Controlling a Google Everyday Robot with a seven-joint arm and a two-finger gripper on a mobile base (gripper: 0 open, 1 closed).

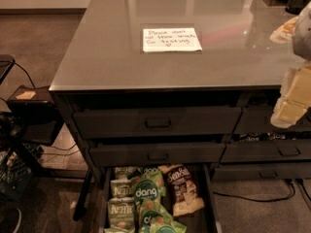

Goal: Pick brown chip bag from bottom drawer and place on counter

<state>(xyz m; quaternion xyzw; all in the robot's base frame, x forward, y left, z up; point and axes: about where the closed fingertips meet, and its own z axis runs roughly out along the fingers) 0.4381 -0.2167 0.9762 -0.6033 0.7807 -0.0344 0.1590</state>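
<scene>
Bottom drawer (210, 200) stands pulled out, presumably for access from above. Brown chip bag (183, 188) lies flat, face up, at its right side, just beside the green dang bags (146, 194). Long axis runs front-to-back, slightly skewed, with the dark lettered end toward the cabinet and the cream edge toward the drawer front. End effector (290, 103) is at the right frame edge by the table (107, 47) front, well apart from the bag; it is fully open.

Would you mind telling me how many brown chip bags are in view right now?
1. The brown chip bag lies on the right side of the open bottom drawer, beside green bags that may hide more. The gripper hangs at the picture's right edge.
</scene>
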